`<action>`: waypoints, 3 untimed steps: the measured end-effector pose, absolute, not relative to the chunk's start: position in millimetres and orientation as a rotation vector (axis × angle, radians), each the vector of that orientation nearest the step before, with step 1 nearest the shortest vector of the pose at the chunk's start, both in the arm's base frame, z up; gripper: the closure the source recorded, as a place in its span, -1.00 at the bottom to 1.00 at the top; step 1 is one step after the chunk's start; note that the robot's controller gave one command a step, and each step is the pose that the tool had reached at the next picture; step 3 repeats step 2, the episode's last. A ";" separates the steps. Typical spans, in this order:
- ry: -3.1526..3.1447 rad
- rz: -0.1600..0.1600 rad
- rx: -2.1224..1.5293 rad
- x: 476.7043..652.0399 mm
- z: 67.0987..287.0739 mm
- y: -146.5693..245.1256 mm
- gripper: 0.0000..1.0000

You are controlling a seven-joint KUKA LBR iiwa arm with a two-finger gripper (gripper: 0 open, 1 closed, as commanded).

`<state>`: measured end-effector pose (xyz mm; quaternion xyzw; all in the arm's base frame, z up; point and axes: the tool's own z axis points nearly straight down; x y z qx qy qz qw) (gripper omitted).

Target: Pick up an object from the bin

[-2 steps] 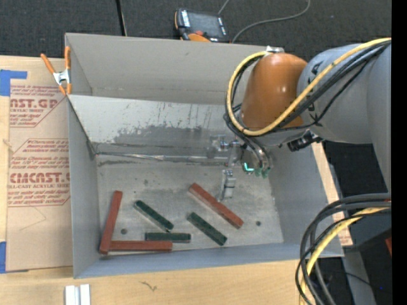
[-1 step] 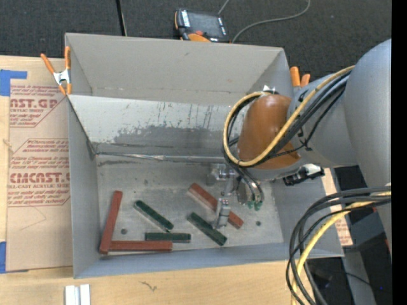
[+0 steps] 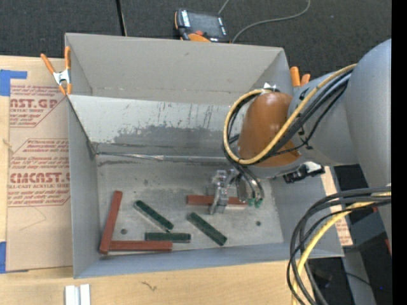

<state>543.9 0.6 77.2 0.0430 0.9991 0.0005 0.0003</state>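
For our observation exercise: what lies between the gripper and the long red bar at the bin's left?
In the camera view, two dark green bars lie between the gripper and the long red bar; otherwise bare bin floor.

even light, soft shadows inside the bin (image 3: pixel 172 68).

In the bin (image 3: pixel 82 189), the gripper (image 3: pixel 222 196) stands over 1 bar (image 3: pixel 197 200) at the floor's right, 3 short bars (image 3: pixel 153 215) lie left and in front of it, and 2 long bars (image 3: pixel 111 221) meet in a corner at front left.
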 end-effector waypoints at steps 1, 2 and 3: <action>3.110 0.002 -0.384 546.5 205.2 55.5 1.00; 3.104 -0.004 -0.449 536.5 238.4 -5.1 1.00; 3.104 -0.004 -0.449 536.5 238.4 -5.1 1.00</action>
